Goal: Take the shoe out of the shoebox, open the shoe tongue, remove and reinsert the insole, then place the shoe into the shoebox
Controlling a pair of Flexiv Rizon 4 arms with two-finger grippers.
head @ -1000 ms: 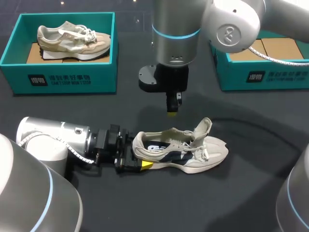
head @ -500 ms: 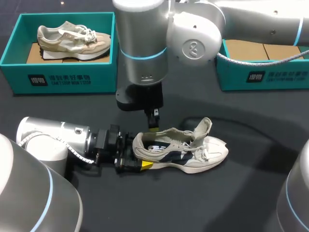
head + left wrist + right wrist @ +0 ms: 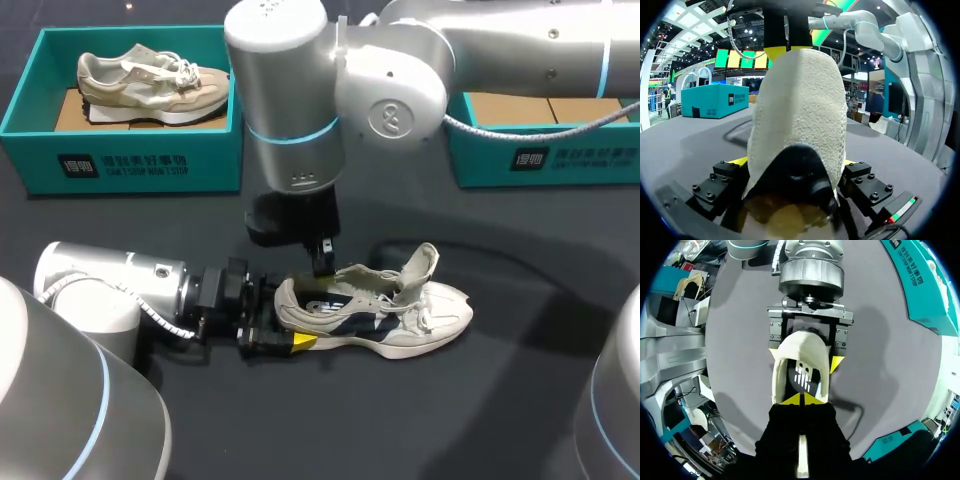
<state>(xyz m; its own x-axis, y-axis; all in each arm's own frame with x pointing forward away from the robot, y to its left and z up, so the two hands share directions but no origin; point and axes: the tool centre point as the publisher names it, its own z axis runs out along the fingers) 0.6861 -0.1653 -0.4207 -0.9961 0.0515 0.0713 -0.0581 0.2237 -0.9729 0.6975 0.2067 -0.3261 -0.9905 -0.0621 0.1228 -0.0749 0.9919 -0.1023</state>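
Swung left and lowered over the past second: right gripper (image 3: 322, 262), now just above the heel opening of the shoe (image 3: 375, 310), from a spot farther right and higher. No shift in the shoe itself: out of the box, upright on its sole on the dark table (image 3: 480, 420) near the middle, toe to the right, tongue (image 3: 418, 265) pulled up and back, insole (image 3: 322, 305) lying inside. Clamped at the heel from both sides by the left gripper (image 3: 285, 320), reaching in low from the left. Right gripper's yellow tips pressed together, nothing seen between them, poised over the insole in the right wrist view. Farther out: one teal shoebox (image 3: 545, 155) far right, bare cardboard inside; another box (image 3: 120, 165) far left, holding a second shoe (image 3: 150, 75).

Judged step: tongue opened, insole removal about to start. Next move likely calls for parting the right fingers, dipping into the opening, pinching the insole's heel edge and drawing it up and out, with the left grip kept firm to stop the shoe lifting along.
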